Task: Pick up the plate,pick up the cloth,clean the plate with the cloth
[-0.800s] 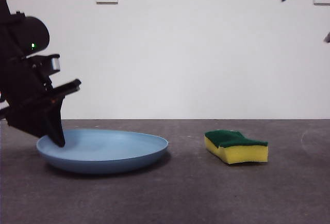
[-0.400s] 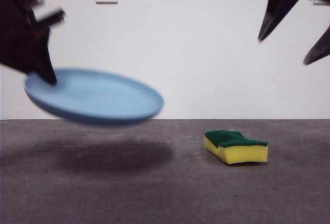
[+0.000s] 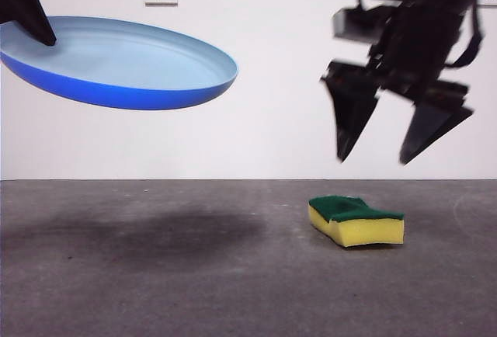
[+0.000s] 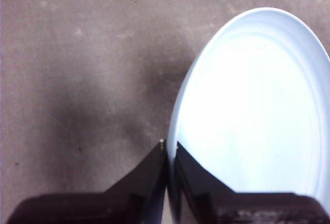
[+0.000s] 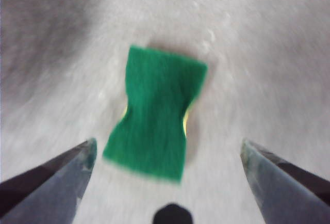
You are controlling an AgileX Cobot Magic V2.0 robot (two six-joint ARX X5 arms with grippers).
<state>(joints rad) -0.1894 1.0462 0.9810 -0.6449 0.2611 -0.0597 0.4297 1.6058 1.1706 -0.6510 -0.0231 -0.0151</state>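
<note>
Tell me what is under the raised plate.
Under the plate, held up by the left gripper, only bare table and its shadow show. The sponge lies aside.

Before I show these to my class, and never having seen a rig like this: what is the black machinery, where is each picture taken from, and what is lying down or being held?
It is a robot with two arms, each ending in a gripper of two black jaws. The front view looks level across a grey table. The other two pictures come from cameras on the wrists, looking down past each gripper's jaws.

The left gripper is shut on the rim of the plate, a light-blue dish held in the air, slightly tilted, its shadow on the table below. The right gripper hangs open above the cloth, really a yellow sponge with a green top, which lies flat on the table, untouched.
</note>
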